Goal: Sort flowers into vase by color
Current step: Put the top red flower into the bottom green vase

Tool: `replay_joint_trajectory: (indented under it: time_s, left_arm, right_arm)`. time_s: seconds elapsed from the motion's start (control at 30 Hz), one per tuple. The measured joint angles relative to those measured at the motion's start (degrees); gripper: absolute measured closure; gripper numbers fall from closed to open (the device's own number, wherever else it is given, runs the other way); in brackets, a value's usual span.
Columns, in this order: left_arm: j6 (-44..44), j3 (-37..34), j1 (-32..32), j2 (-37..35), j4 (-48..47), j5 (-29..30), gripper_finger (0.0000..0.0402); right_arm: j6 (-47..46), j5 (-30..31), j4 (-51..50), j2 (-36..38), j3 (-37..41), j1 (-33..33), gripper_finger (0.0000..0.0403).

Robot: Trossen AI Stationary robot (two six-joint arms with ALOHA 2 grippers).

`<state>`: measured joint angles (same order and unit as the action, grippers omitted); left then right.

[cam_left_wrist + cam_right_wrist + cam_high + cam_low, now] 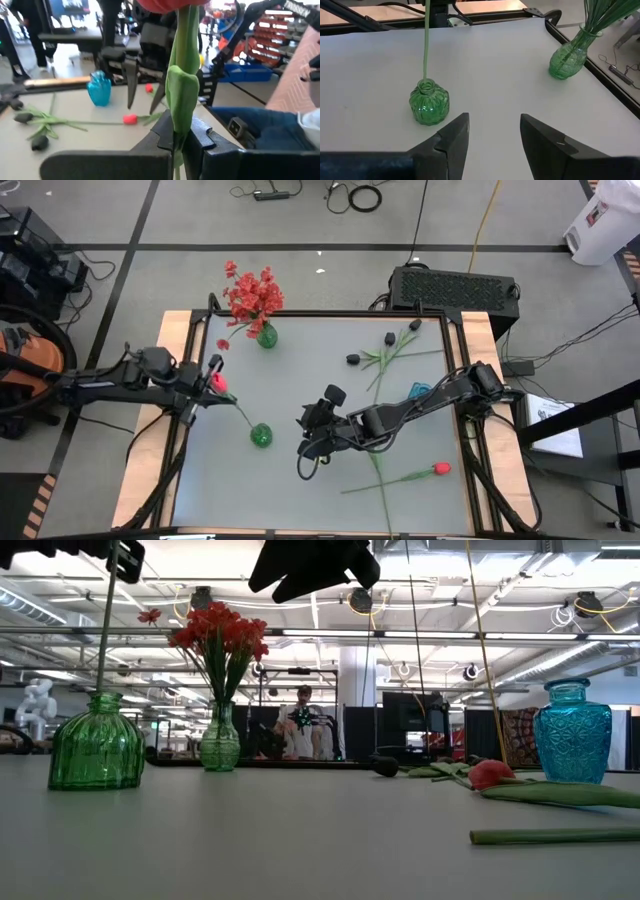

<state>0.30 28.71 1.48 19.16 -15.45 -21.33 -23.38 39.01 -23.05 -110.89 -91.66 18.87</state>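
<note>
My left gripper (207, 383) is at the table's left side, shut on a red-budded flower (218, 383). Its green stem (105, 630) runs down into a small round green vase (261, 436). My right gripper (492, 135) hovers open just right of that vase, touching nothing. A second green vase (266, 335) at the far left holds a bunch of red sprays (250, 292). Black blooms (354, 360) on green stems lie far right of centre. A red tulip (440, 469) lies on the table at the near right. My left gripper pinches the flower's stem (179, 125) between its two fingers, just under the red bud, where a leaf (182, 95) wraps it. The fingers come level from the table's left and lie across the stem. The flower stands nearly upright, its lower end in the small vase's mouth (425, 86).
A blue vase (572, 730) stands at the right, partly under my right arm in the high view. A person sits in the room beyond the far edge. There is bare table at the near left and centre.
</note>
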Motion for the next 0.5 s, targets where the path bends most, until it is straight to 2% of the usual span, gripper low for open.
replay_joint_trajectory:
  time_s: [0.2, 0.5]
  left_arm:
    - [0.03, -0.02, 0.0, 5.14, 0.0, -0.98, 0.0369]
    - [-0.05, -0.11, 0.0, 10.74, -0.45, -0.73, 0.0257]
  right_arm:
    - [0.0, -0.07, -0.02, 0.0, 0.02, 0.0, 0.0234]
    - [0.0, -0.13, -0.69, 0.0, 0.02, 0.11, 0.0234]
